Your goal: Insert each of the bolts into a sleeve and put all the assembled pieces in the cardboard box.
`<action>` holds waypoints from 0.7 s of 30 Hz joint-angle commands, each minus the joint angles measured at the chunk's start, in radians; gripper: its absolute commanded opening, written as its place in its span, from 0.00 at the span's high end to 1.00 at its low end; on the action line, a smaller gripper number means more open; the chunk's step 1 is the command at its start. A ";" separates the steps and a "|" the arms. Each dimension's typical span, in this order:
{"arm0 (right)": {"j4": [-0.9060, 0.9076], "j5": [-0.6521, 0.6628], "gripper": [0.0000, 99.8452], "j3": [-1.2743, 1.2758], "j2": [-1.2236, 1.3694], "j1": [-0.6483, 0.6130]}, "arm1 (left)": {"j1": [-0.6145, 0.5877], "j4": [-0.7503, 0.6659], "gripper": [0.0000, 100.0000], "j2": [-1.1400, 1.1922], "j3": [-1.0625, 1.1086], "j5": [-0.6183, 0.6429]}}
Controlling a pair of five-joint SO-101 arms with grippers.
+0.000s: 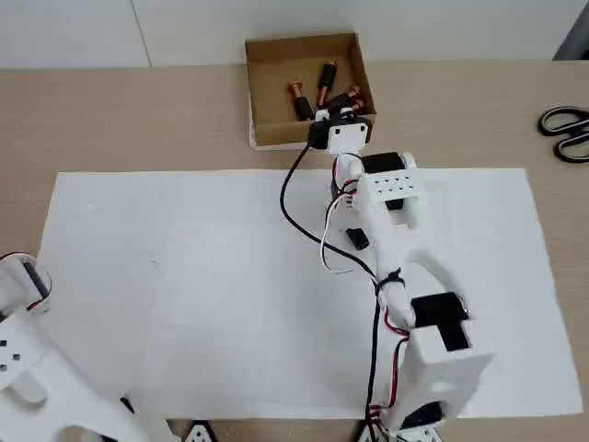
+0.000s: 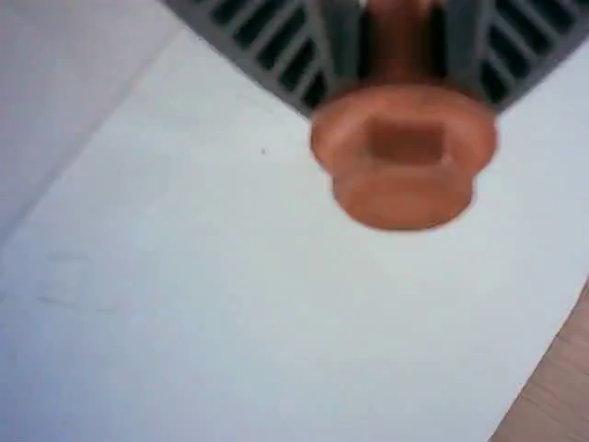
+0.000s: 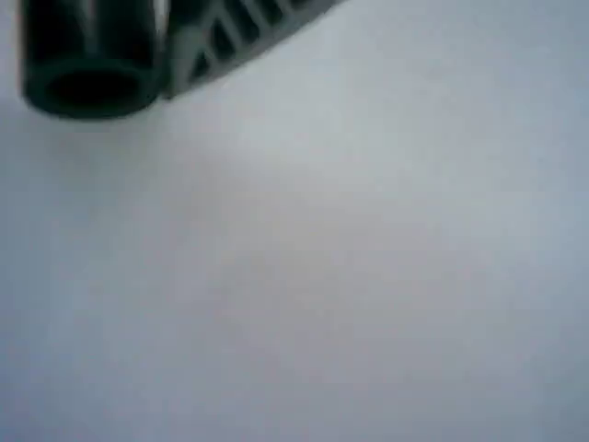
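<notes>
An orange bolt (image 2: 403, 157) hangs head-down over the white paper, with my left gripper (image 2: 405, 55) shut on its shank; grey ribbed fingers (image 2: 267, 46) flank it. The left arm (image 1: 23, 359) stands at the near left corner of the table. My right gripper (image 3: 156, 46) is shut on a black sleeve (image 3: 87, 55), open end toward the camera, above bare paper. In the high view this gripper (image 1: 357, 238) points down at the paper's middle right, short of the box. The cardboard box (image 1: 262, 92) at the far centre holds several assembled bolt-and-sleeve pieces (image 1: 325, 83).
A large white paper sheet (image 1: 202, 276) covers the wooden table. Black-handled scissors (image 1: 566, 129) lie at the far right edge. The right arm's camera module (image 1: 339, 134) and black cable (image 1: 290, 203) hang just in front of the box's near wall.
</notes>
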 commanded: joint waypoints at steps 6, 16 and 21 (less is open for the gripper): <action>0.045 0.008 0.92 -0.089 0.073 0.033 | 0.005 0.017 1.00 -0.023 -0.002 0.005; 0.228 0.025 0.88 -0.195 0.071 0.038 | 0.005 0.017 1.00 -0.023 -0.002 0.005; 0.272 0.031 0.83 -0.219 0.077 0.033 | 0.005 0.017 1.00 -0.023 -0.002 0.005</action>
